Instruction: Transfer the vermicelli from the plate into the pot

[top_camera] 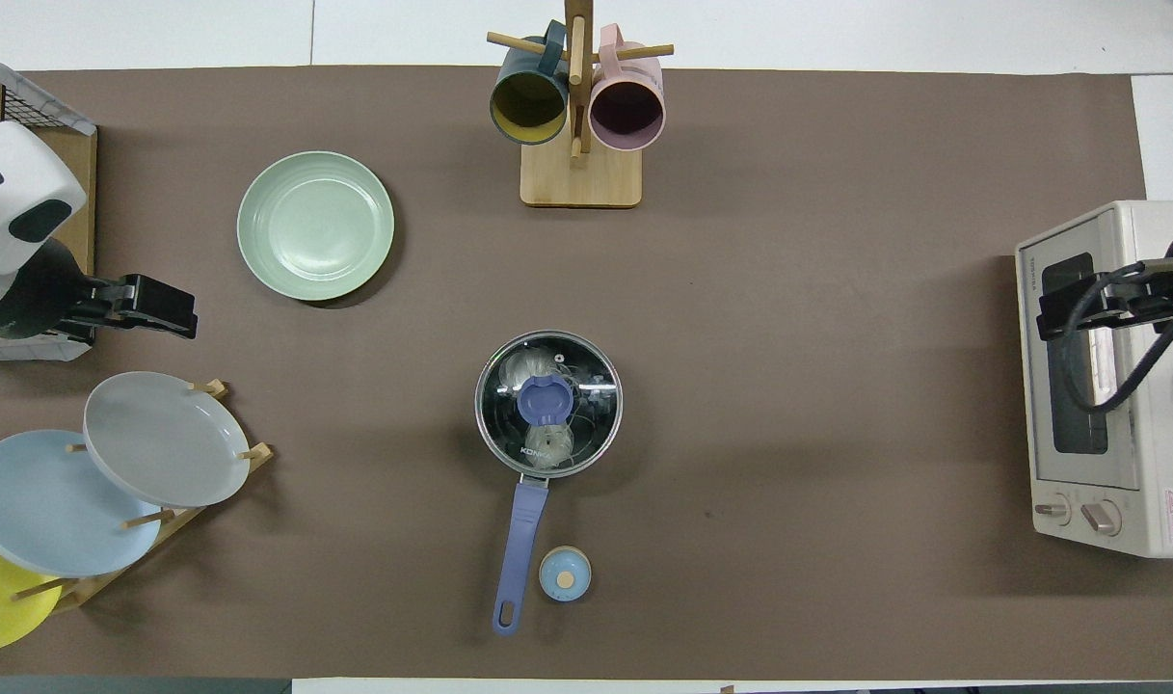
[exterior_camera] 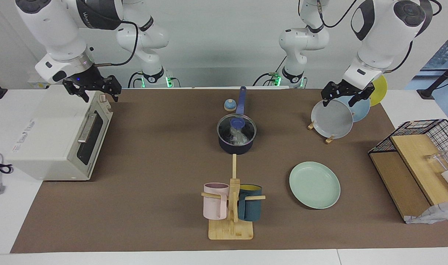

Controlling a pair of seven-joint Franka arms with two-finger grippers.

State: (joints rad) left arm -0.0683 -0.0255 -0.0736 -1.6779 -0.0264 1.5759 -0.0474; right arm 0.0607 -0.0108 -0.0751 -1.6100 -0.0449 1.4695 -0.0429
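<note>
Your vermicelli [exterior_camera: 237, 135] sits inside the pot [exterior_camera: 236, 146] at mid-desk, under a glass lid [top_camera: 548, 404], and the mint plate [exterior_camera: 314, 184] lies bare, farther from the robots toward the left arm's end. Left claw [exterior_camera: 342, 96] hangs wide open and empty over the plate rack [exterior_camera: 330, 139]; right claw [exterior_camera: 92, 89], equally spread and empty, hovers over the toaster oven [exterior_camera: 60, 138]. Risk now? Any sweep inward could clip the pot's long handle [exterior_camera: 241, 101] or the racked grey plate [exterior_camera: 332, 119], I reckon.
</note>
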